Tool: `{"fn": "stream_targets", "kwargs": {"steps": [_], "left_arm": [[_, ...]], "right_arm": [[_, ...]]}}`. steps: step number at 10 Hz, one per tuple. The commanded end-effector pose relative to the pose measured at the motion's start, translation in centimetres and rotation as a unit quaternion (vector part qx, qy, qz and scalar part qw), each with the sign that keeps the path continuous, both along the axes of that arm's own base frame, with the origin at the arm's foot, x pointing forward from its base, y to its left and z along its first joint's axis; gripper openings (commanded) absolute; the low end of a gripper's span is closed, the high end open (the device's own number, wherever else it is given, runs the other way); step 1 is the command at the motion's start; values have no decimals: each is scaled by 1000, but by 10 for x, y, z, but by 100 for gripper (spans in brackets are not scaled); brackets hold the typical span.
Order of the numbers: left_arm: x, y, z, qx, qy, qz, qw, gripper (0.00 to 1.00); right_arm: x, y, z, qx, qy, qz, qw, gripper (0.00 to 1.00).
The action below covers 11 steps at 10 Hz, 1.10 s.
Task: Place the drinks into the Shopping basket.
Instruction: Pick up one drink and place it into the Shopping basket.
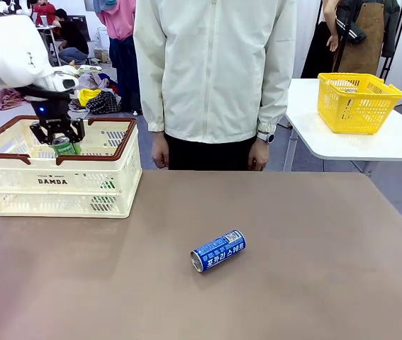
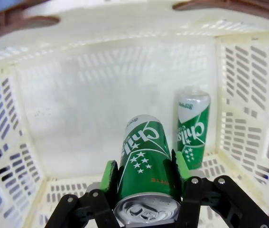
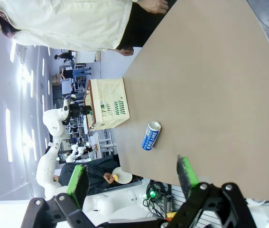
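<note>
Fingers of the right gripper (image 3: 132,166) are standing wide apart, holding nothing. Out on the tabletop (image 1: 314,234) the blue can (image 1: 218,251) is lying on its side, waiting its turn. Farther off, the left gripper (image 2: 144,167) is clamping a green can (image 2: 143,142) down inside the Shopping basket (image 1: 80,185), not yet released, near another green can (image 2: 193,126) already resting in there.

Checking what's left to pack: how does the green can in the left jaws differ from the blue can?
The green can is clamped in the left jaws, inside the basket; the blue can lies free on the table. The green can hangs roughly upright; the blue can lies on its side. Both are slim metal cans with silver tops.
</note>
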<state>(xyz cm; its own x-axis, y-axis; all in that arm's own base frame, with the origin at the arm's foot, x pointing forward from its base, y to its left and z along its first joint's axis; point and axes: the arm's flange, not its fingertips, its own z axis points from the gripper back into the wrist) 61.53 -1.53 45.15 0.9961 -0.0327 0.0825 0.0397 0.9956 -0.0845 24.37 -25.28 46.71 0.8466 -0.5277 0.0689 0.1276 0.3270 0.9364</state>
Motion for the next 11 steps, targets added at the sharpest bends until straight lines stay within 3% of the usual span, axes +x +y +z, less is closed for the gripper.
{"fn": "stream_targets", "kwargs": {"steps": [1, 7, 8, 9, 10, 11], "left_arm": [[-11, -4, -15, 33, -25, -18, 999, 0], [6, -22, -42, 78, 16, -30, 996, 0], [8, -22, -43, 69, 23, -34, 997, 32], [7, -20, -42, 61, 28, -35, 997, 91], [5, -16, -39, 52, 28, -39, 997, 100], [2, -12, -35, 45, 24, -38, 998, 100]], "right_arm": [[-1, -1, 0, -1, -9, 3, 1000, 100], [-1, -1, 0, -1, -9, 3, 1000, 100], [-1, -1, 0, -1, -9, 3, 1000, 100], [-1, -1, 0, -1, -9, 3, 1000, 100], [-1, -1, 0, -1, -9, 3, 1000, 100], [-1, -1, 0, -1, -9, 3, 1000, 100]]}}
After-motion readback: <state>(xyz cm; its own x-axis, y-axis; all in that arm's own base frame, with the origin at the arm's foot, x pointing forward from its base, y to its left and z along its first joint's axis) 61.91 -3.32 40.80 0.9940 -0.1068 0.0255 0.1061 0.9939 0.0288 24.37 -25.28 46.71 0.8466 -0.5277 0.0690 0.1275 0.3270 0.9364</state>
